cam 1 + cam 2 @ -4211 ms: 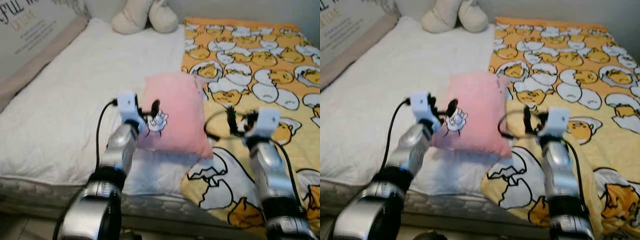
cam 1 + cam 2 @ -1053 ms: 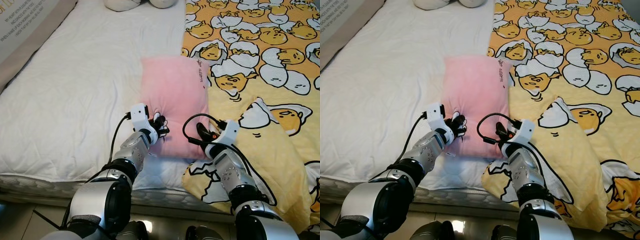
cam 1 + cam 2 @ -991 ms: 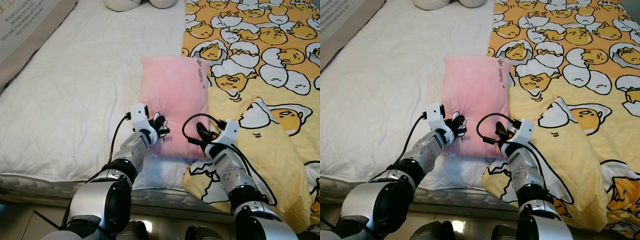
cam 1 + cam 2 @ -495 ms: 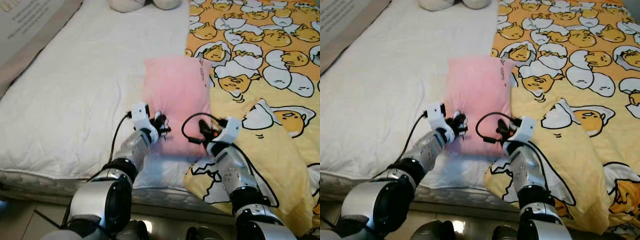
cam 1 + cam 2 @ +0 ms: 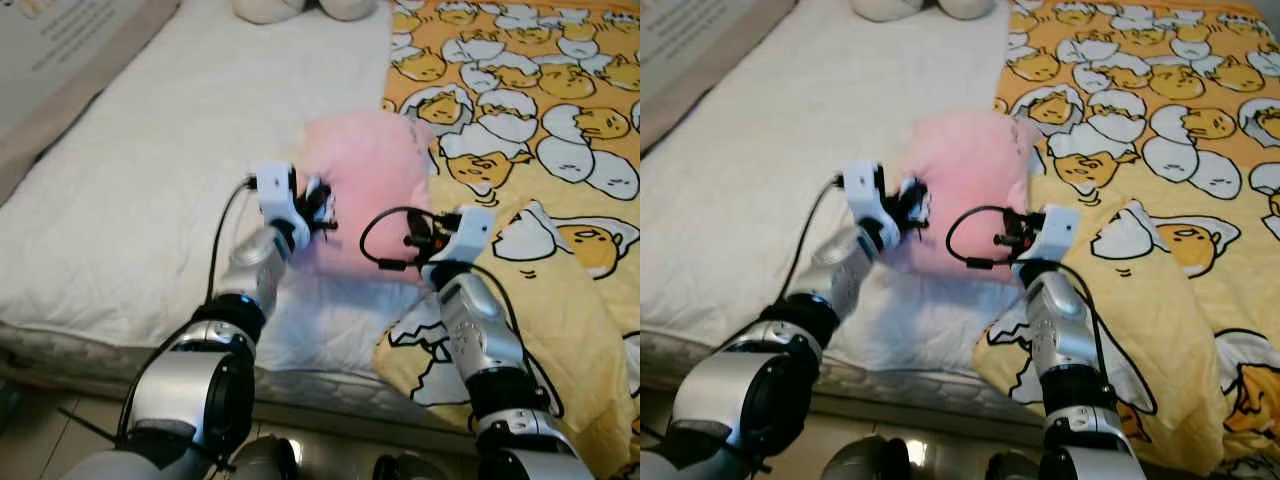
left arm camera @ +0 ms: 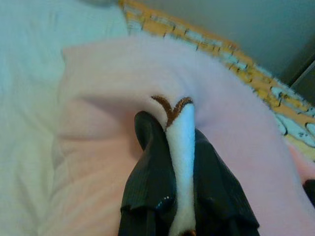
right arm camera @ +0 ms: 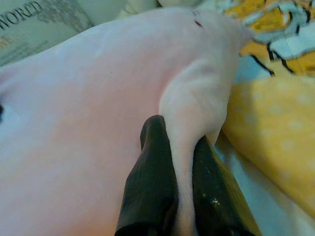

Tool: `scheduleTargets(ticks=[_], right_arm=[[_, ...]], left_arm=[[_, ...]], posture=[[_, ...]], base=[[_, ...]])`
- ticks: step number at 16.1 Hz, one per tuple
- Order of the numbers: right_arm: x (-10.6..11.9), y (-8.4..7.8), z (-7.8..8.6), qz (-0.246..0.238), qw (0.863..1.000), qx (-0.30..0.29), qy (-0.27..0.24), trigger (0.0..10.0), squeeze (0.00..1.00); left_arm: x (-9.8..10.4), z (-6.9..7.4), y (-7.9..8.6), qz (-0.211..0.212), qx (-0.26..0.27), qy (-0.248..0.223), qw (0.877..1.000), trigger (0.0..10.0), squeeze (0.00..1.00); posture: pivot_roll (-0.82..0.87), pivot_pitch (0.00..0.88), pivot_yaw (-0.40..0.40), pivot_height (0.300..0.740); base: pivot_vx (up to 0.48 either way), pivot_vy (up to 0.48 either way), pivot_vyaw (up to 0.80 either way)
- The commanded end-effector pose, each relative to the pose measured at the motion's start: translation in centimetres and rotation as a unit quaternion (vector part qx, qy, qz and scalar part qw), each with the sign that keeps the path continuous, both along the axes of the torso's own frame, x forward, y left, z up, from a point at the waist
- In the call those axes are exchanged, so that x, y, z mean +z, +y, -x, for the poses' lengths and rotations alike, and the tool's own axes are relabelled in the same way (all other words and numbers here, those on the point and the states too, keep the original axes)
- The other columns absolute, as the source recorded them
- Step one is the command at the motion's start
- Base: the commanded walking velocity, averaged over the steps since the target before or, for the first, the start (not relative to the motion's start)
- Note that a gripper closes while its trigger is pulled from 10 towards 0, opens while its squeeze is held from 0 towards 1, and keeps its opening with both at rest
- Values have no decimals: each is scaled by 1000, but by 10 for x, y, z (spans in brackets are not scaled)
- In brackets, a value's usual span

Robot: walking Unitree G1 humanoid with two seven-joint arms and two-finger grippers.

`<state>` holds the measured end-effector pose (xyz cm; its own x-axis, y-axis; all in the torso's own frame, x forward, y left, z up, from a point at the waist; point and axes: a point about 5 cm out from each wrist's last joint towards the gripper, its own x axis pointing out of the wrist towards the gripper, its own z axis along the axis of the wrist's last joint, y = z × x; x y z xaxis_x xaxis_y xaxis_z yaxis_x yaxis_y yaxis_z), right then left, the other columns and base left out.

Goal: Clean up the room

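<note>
From the left eye view, a pink pillow (image 5: 368, 190) sits near the foot of the bed (image 5: 150, 200), partly over the white sheet and touching the edge of the yellow egg-print blanket (image 5: 540, 130). The left gripper (image 5: 318, 205) pinches the pillow's near left side; the right gripper (image 5: 420, 238) grips its near right corner, its fingers half hidden by a looped black cable. At the top, a cream plush toy (image 5: 300, 8) is cut off by the frame.

In the left wrist view, two black fingers (image 6: 152, 167) are closed on a white patch with brown stitching on the pillow; what the patch depicts is unclear.

In the right wrist view, black fingers (image 7: 150, 182) are clamped on a bunched fold of pink fabric.
</note>
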<state>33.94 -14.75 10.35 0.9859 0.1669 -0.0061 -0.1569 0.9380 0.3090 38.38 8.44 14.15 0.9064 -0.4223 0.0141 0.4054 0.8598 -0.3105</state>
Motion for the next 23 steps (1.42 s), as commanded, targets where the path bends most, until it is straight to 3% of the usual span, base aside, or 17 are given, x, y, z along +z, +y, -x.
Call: scheduleTargets(ticks=[1,5,9,13,16,19,23], right_arm=[[14,-13,-3,6,999,-31,-32,0,0],[24,-19,-5,18,998,-42,-48,0,0],[52,-33,-10,41,993,-64,-92,0,0],[41,-30,-1,69,992,-66,-85,0,0],[32,-29,5,83,991,-69,-75,0,0],[31,-30,6,90,990,-72,-76,0,0],[27,-32,8,97,990,-75,-69,0,0]], left_arm=[[32,-10,14,-1,18,-62,998,0,0],[45,-10,26,-9,28,-95,995,0,0],[45,-7,28,-26,34,-105,994,0,0],[29,2,29,-53,32,-100,993,0,0],[11,11,20,-68,11,-84,994,0,0],[7,15,11,-60,-1,-76,995,0,0],[5,16,7,-70,-9,-73,995,0,0]], posture=[[-55,0,23,730],[-58,0,22,730],[-59,0,19,730],[-65,0,25,730],[-82,0,42,730],[-92,0,46,730],[-94,0,50,730]], base=[[0,0,0],[0,0,0],[0,0,0],[0,0,0],[0,0,0],[0,0,0],[0,448,0]])
